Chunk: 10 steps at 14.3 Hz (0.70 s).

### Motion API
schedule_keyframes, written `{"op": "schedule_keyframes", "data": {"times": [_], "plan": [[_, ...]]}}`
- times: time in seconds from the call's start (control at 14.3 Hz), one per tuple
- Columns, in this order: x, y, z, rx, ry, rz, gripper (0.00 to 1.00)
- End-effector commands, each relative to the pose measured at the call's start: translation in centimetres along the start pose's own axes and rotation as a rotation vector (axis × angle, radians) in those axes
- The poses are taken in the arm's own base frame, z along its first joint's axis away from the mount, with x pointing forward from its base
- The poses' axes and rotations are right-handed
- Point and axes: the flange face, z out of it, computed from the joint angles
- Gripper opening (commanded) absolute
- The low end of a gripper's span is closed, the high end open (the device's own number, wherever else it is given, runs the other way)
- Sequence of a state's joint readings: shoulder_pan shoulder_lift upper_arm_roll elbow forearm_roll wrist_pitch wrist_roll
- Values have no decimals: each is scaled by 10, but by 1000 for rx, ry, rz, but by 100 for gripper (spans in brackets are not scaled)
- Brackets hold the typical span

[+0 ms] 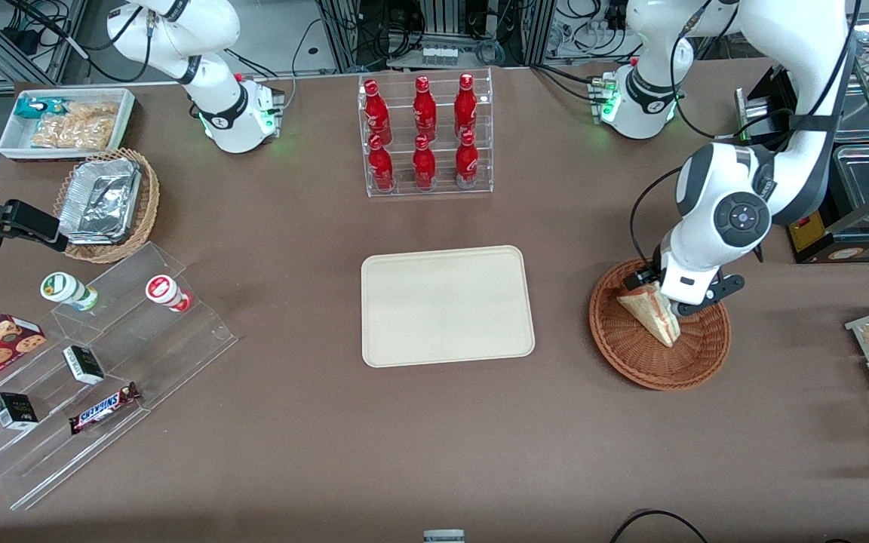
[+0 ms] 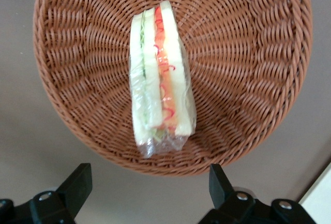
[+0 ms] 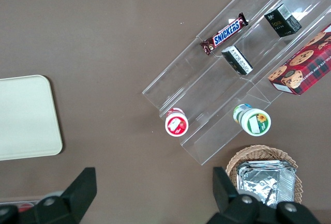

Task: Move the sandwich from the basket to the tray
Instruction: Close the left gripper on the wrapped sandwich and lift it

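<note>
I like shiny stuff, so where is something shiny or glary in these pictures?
Front view: the foil containers gleam brightest. Left wrist view: the sandwich wrap glints faintly in the basket, with the open gripper hanging over it. Right wrist view: the clear shelf edges catch light.

A wide bench (image 1: 314, 452) covered in brown matte cloth was seen, evenly lit. At its farthest edge, metal frames (image 1: 442, 30) and tangled black cables (image 1: 397, 34) were visible above a pale floor (image 1: 284, 34).

Hand (image 2: 150, 193) above sandwich (image 2: 160, 74) — fingers spread.
</note>
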State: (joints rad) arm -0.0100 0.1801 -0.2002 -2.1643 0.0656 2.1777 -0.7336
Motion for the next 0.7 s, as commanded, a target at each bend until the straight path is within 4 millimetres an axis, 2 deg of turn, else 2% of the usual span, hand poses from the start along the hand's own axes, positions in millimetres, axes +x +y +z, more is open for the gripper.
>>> {"op": "schedule_keyframes", "data": {"times": [0.0,0.35,0.63], "plan": [[7,2,3,-40,19,-97,100],[19,9,17,-94,55,-142,100],[24,4,38,-76,28,-156,100]]}}
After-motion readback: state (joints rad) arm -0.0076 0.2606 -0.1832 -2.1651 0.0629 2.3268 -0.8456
